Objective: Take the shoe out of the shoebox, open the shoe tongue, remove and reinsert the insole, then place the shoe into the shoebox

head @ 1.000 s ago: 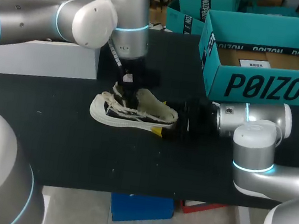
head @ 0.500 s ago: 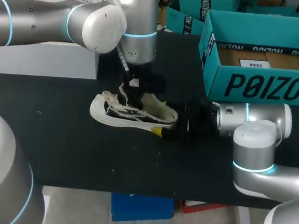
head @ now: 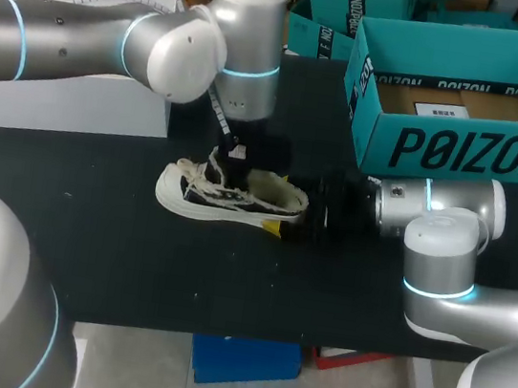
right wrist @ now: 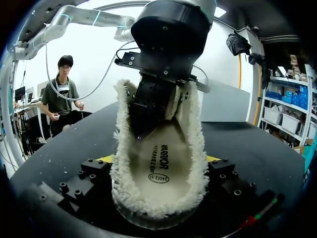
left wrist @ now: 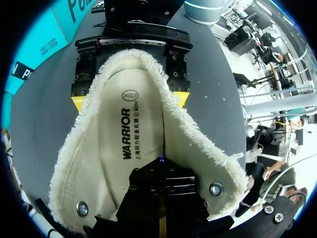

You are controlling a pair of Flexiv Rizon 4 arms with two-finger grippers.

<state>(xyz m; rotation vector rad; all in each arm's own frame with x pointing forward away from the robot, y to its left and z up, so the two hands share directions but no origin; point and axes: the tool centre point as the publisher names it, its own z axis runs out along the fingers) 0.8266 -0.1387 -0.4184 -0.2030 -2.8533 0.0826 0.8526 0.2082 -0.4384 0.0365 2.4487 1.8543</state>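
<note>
A black table point(head: 133, 263) holds a black low-top canvas shoe point(head: 239, 196) with a white rubber sole and a frayed, fuzzy collar. It lies out of its box near the middle of the table, toe toward the robot's left and heel toward its right. The silver left arm comes in from the left and bends down over the shoe, so the left gripper point(head: 235, 157) dips into the shoe's opening from above. From that arm's wrist camera, the gripper's black body sits inside the collar, just over the pale, printed fabric insole point(left wrist: 124, 134), which lies flat in the shoe. This pincer is pressed together, though its yellow tips are hidden. The right arm lies low along the table from the right, and the right gripper point(head: 306, 215) meets the heel. Its two yellow-tipped fingers point(left wrist: 79, 103) press against the heel from opposite sides, pinching the shoe. A teal cardboard shoebox point(head: 458, 150) stands open behind the right arm, well apart from the shoe, with a brown sheet on its floor. A plain white box point(head: 69, 100) sits on the table's far left side, under the left arm.
</note>
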